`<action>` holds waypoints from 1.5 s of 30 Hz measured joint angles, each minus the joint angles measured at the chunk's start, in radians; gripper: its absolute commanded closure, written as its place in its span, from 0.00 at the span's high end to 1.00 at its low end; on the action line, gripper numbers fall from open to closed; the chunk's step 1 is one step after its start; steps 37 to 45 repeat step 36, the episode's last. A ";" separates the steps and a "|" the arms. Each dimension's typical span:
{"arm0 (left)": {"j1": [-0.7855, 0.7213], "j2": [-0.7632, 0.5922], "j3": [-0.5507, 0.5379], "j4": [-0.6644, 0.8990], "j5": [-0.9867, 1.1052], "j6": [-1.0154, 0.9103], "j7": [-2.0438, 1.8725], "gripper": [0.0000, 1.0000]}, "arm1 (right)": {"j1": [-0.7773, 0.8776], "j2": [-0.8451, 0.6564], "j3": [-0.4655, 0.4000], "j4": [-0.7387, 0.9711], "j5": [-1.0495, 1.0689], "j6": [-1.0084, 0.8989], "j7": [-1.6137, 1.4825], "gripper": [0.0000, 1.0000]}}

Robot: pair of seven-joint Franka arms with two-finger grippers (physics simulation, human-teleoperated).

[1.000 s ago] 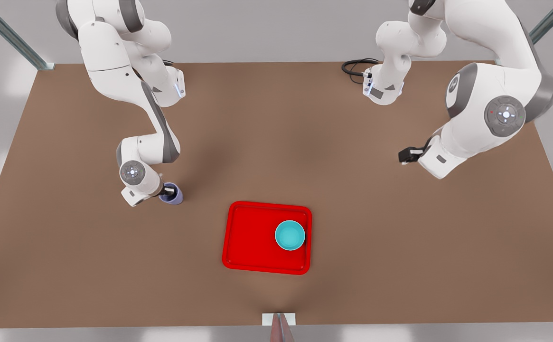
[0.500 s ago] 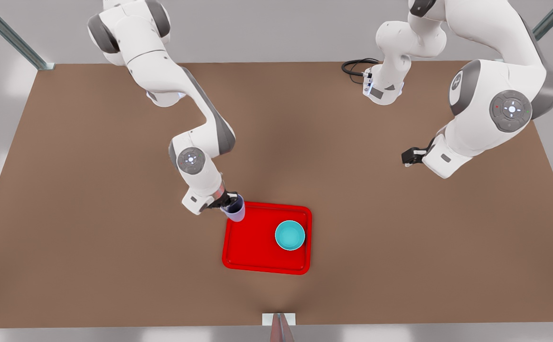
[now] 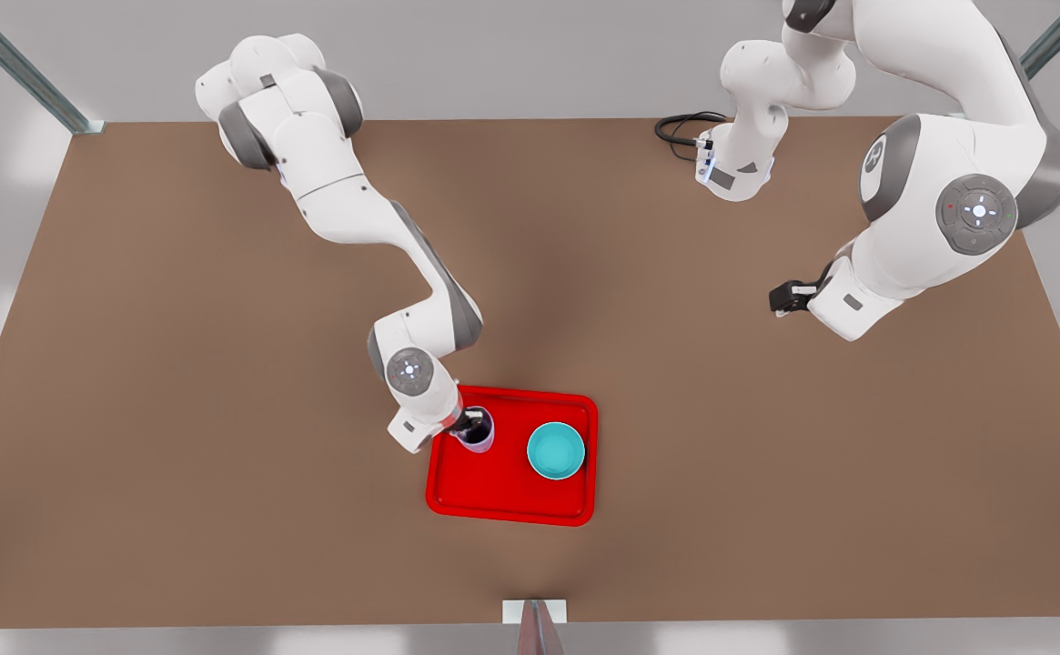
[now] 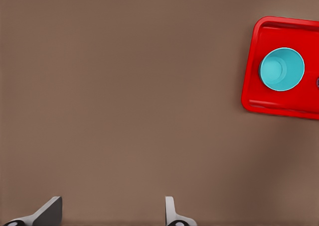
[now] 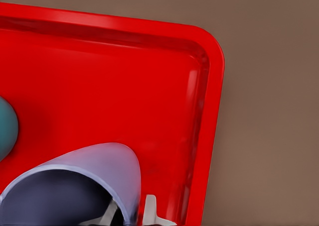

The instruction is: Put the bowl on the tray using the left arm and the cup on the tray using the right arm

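The red tray [image 3: 493,487] lies near the table's front middle. The turquoise bowl [image 3: 555,450] sits in the tray's right half, seen too in the left wrist view as the bowl [image 4: 281,69] on the tray [image 4: 251,94]. My right gripper [image 3: 468,424] is shut on the wall of the lavender cup [image 3: 479,430], one finger inside and one outside, over the tray's left half. The right wrist view shows the cup [image 5: 107,161], my right gripper [image 5: 130,217] and the tray [image 5: 124,86]. I cannot tell whether the cup touches the tray. My left gripper [image 3: 782,298] waits open at the front view's right, its fingertips [image 4: 172,213] wide apart.
A black cable [image 3: 680,127] coils at the table's back right. A small white marker [image 3: 534,611] sits at the front edge. Bare brown tabletop [image 3: 812,455] spreads on both sides of the tray.
My right arm carried the cup from the table at the front view's left to over the tray's left half. The left arm barely moved and the bowl stayed put.
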 measured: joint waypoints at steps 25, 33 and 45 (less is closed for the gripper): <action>-0.004 0.015 -0.017 0.015 -0.003 -0.016 0.000 1.00 | -0.293 -0.540 -0.129 0.005 -0.180 -0.756 -0.132 1.00; -0.002 0.017 -0.015 0.017 -0.004 -0.019 0.000 1.00 | -0.347 -0.543 -0.092 0.000 -0.187 -0.854 -0.226 1.00; -0.002 0.015 -0.013 0.017 -0.005 -0.023 -0.001 1.00 | -0.371 -0.545 -0.061 -0.005 -0.189 -0.867 -0.251 1.00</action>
